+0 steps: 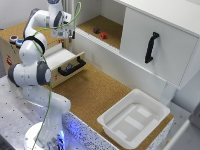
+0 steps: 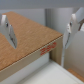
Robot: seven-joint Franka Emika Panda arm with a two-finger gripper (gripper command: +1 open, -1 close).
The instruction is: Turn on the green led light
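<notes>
Approaching LED button; not yet pressing
I'm hovering my gripper (image 2: 40, 30), jaws apart and empty, over the wooden box (image 2: 27, 42); next I'm needing to find the green button, then descend.

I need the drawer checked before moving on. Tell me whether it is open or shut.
Open. The drawer with its black handle juts out past the front of the wooden box.

Green button (image 1: 21, 42) atop wooden box (image 1: 10, 50)
</notes>
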